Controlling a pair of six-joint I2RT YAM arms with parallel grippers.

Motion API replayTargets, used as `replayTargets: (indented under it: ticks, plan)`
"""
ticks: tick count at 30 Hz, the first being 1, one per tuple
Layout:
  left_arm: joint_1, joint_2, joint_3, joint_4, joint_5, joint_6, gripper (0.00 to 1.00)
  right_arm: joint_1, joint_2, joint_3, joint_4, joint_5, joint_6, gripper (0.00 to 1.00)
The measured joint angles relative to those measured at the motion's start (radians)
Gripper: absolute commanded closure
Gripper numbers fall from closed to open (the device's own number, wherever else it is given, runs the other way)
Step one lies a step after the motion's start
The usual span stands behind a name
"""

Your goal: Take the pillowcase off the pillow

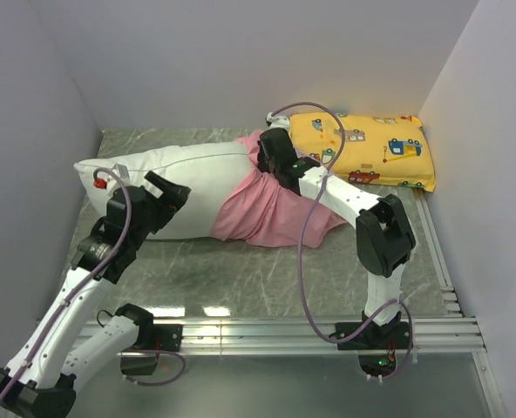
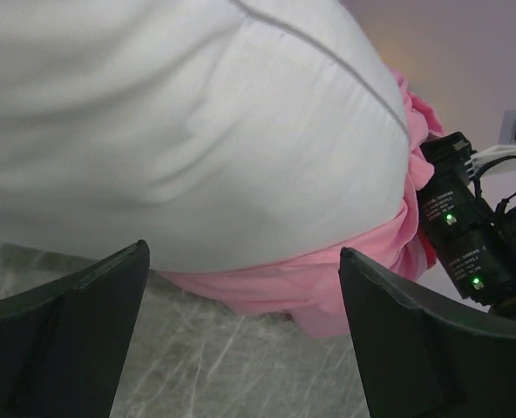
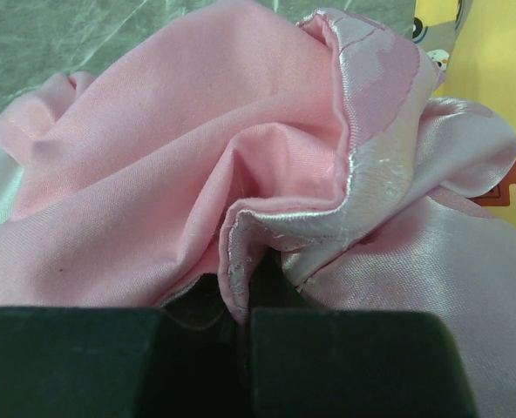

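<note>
The white pillow [image 1: 188,187] lies across the table, its left part bare. The pink satin pillowcase [image 1: 271,213] is bunched over its right end and spreads onto the table. My right gripper [image 1: 267,157] is shut on a fold of the pillowcase hem [image 3: 241,296] at the bunched edge. My left gripper [image 1: 166,198] is open at the pillow's near left side. In the left wrist view its fingers [image 2: 66,340] stand wide apart and empty, well above the table, facing the pillow [image 2: 197,131] and the pink fabric [image 2: 310,287] under it.
A smaller yellow pillow with cartoon vehicles [image 1: 367,150] lies at the back right, beside the right arm. Grey walls close the left, back and right sides. A metal rail [image 1: 328,331] runs along the near edge of the marbled table [image 1: 241,279].
</note>
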Motion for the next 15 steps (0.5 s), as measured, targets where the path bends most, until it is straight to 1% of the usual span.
replayTargets:
  ticks: [2,4,7,10,11,12,13,14,15]
  plan:
    - [-0.002,-0.022,-0.047,0.016,-0.004,-0.045,0.02,0.0,0.0,0.0,0.0,0.0,0.0,1.0]
    - [-0.005,-0.012,-0.102,0.053,-0.008,-0.074,0.01,0.0,0.0,0.0,0.0,0.0,0.0,1.0]
    - [-0.005,0.105,-0.155,0.13,-0.01,-0.102,0.01,0.0,0.0,0.0,0.0,0.001,0.0,1.0]
    - [-0.005,0.266,-0.159,0.225,-0.021,-0.114,0.01,0.003,-0.002,0.0,-0.002,0.003,0.0,1.0]
    - [-0.006,0.306,-0.159,0.262,-0.031,-0.118,0.06,0.003,-0.002,0.0,-0.002,0.005,0.0,1.0]
    - [-0.006,0.33,-0.158,0.291,-0.043,-0.117,0.18,0.003,-0.004,-0.001,-0.005,0.007,0.0,0.98]
    - [-0.006,0.351,-0.158,0.323,-0.055,-0.119,0.34,0.004,-0.007,-0.002,-0.008,0.008,0.0,0.92]
    - [-0.006,0.366,-0.158,0.348,-0.069,-0.118,0.64,0.004,-0.011,-0.002,-0.012,0.009,0.0,0.86]
    - [-0.006,0.382,-0.157,0.375,-0.083,-0.118,0.81,0.005,-0.018,-0.004,-0.018,0.009,-0.001,0.78]
